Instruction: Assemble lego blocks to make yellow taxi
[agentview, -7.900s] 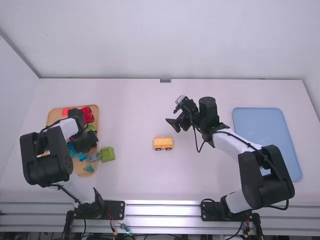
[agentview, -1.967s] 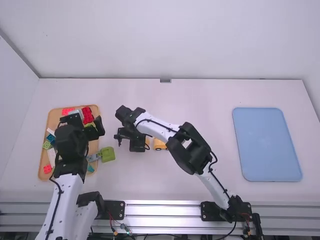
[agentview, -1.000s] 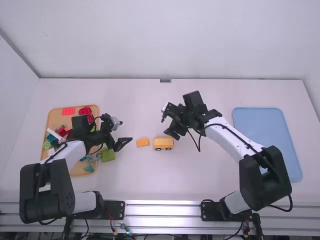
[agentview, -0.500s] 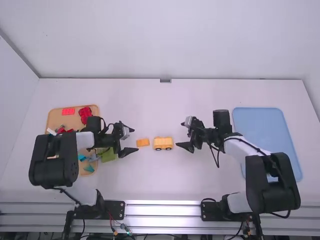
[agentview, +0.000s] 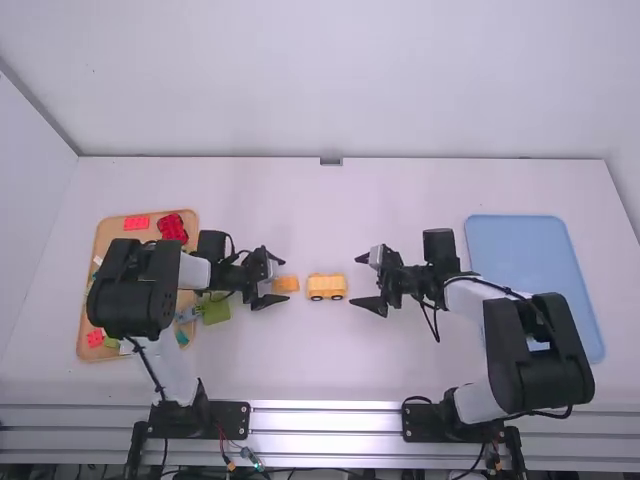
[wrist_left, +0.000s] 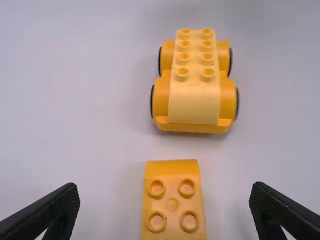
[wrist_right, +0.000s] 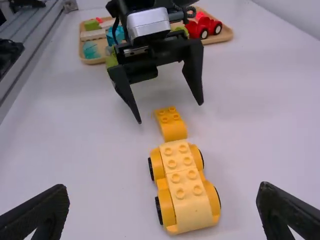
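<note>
Wheeled yellow base (wrist_left: 194, 95) stands mid-table, studs bare; the loose yellow block (wrist_left: 172, 200) waits just beside it — unjoined; left gripper (agentview: 286, 281) spread either side of that block, right gripper (agentview: 357, 282) spread too; taxi's top looks unbuilt — plenty left!

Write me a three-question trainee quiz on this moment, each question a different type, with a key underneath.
1. True or false: the small yellow block is mounted on top of the yellow car base.
2. Fill in: the fingers of the left hand and the right hand are all ____.
3. Multiple choice: the wheeled toy on the tan tray is
A) blue
B) red
C) white

Key: 1 false; 2 open; 3 B
</note>
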